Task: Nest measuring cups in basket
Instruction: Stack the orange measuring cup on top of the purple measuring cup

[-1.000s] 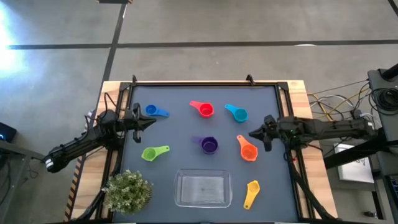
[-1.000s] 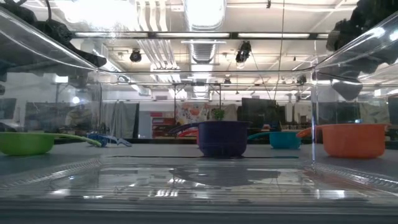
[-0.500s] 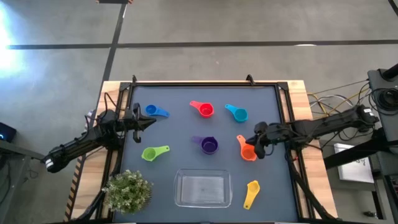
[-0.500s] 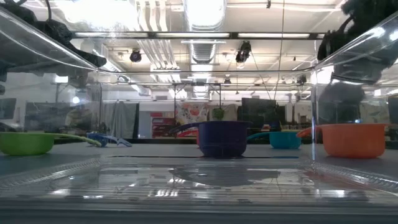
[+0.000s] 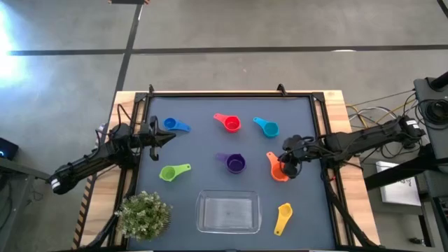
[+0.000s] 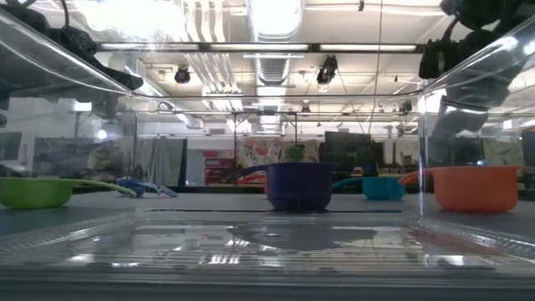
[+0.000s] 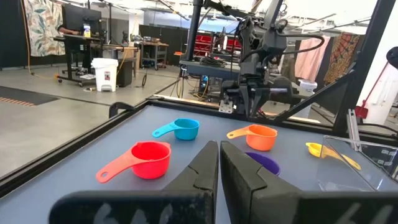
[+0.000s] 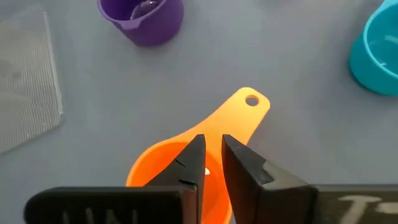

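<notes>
Seven measuring cups lie apart on the dark mat: blue, red, teal, purple, orange, green and yellow. The clear basket stands at the near edge with nothing in it. My right gripper hangs above the orange cup, slanting down, its fingers a narrow gap apart over the cup's bowl. The low view shows it well above that cup. My left gripper waits shut and level at the table's left side, near the blue cup.
A bushy green plant stands at the near left corner, beside the basket. A black frame borders the mat. In the left wrist view, the right arm stands beyond the red, teal and orange cups.
My right gripper has shifted only a little beside the orange cup and now stands over it. It has tipped its fingers downward on the way. The cups and the basket have stayed where they were.
</notes>
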Controlling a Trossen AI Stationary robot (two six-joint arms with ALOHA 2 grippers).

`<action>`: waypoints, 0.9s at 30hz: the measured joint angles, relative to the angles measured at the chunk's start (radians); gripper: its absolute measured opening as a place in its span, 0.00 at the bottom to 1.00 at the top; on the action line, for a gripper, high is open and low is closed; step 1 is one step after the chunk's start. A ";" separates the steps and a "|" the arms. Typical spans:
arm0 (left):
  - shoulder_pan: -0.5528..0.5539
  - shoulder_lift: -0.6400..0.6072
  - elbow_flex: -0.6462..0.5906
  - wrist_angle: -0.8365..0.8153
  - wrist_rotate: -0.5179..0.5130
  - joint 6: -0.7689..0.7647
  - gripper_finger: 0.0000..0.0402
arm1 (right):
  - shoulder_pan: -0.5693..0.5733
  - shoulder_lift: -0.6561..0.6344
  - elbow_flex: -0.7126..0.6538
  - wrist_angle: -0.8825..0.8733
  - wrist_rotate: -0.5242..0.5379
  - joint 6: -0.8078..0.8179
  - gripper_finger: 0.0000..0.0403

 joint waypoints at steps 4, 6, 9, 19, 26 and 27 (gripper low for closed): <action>0.000 0.000 0.000 0.000 0.000 0.000 0.00 | 0.000 0.032 0.036 -0.024 0.001 -0.002 0.16; 0.000 0.000 0.000 0.000 0.000 0.000 0.00 | 0.000 0.050 0.047 -0.045 0.002 -0.013 0.19; 0.000 0.000 0.000 0.000 0.000 0.000 0.00 | 0.000 0.077 0.056 -0.077 0.002 -0.030 0.24; 0.000 0.000 0.000 0.000 0.000 0.000 0.00 | 0.000 0.124 0.056 -0.101 0.000 0.000 0.40; 0.000 0.000 0.000 0.000 0.000 0.000 0.00 | 0.000 0.130 0.056 -0.136 0.000 0.011 0.39; 0.000 0.000 0.000 0.000 0.000 0.000 0.00 | 0.000 0.134 0.056 -0.139 0.000 0.013 0.38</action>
